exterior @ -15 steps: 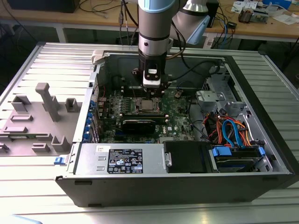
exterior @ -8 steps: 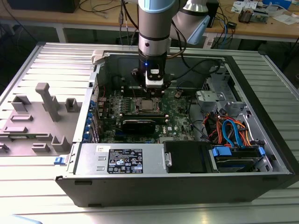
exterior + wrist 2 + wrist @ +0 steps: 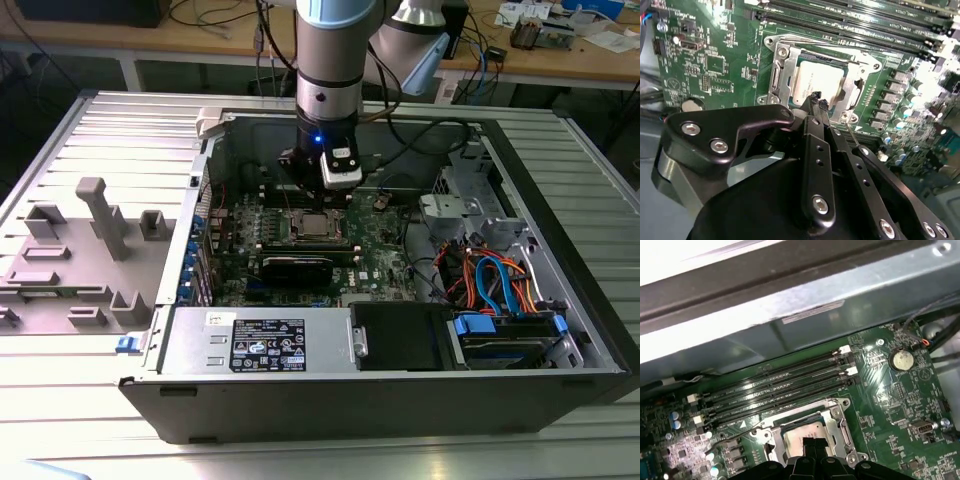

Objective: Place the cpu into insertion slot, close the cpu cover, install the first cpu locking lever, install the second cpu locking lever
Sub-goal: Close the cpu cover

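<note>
Black claw hardware sits closest to us in the second wrist view. The claw [image 3: 816, 101] has its fingers pressed together, with nothing between them that we can make out, and its tips hang just over the edge of the insertion slot [image 3: 770, 45]. We see the cpu [image 3: 817, 80] lying flat in that slot, with the cpu cover [image 3: 784, 67] down around it and its window framing the metal top, so we judge the first two steps done. A thin wire locking lever [image 3: 852, 131] beside the slot looks raised rather than hooked, so we judge the lever work unfinished; we cannot tell how the other lever stands.

Around the slot spreads the green circuit board [image 3: 720, 65], with long memory slots [image 3: 775, 385] just beside it. All of it lies inside an open computer case [image 3: 400, 400] resting on a ribbed metal worktop [image 3: 110, 120]. Grey fixtures [image 3: 100, 215] stand well apart from the slot, and a wooden worktop [image 3: 200, 45] with cables lies beyond.
</note>
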{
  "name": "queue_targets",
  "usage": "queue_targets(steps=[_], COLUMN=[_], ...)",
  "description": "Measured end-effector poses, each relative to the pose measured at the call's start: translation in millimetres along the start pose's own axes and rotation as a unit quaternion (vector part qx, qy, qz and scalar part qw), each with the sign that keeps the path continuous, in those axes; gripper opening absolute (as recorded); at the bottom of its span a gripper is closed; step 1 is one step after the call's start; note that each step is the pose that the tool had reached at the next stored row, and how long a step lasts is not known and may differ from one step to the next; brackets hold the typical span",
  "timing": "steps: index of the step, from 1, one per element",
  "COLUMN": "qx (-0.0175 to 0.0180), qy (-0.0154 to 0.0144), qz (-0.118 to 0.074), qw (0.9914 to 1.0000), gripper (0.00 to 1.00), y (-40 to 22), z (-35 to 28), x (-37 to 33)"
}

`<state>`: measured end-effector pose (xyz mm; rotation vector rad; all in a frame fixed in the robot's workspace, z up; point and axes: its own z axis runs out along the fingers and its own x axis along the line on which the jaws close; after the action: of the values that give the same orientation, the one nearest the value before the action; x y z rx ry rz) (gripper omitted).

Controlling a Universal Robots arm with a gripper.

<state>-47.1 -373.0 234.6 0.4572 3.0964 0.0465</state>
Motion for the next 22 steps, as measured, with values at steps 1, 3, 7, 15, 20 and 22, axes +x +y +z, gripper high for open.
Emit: queue_targets(steps=[1, 3, 7, 15, 20, 22], qx=[-0.0001, -0.0001, -0.0003, -0.0003, -0.0003, 0.0000], qy=[0.0002, 0.0007, 0.0020, 0.0039, 0.0044, 0.0044], qz=[-0.007, -0.024, -0.065, -0.131, -0.149, -0.150], qw=[0.99997, 0.99970, 0.99786, 0.99139, 0.98880, 0.98871], gripper=[0.11, 0.11, 0.11, 0.11, 0.11, 0.11], y=[0.0, 0.0, 0.0, 0.0, 0.0, 0.0], z=[0.1, 0.2, 0.8, 1.8, 1.8, 1.9], x=[0.0, 0.0, 0.0, 0.0, 0.0, 0.0])
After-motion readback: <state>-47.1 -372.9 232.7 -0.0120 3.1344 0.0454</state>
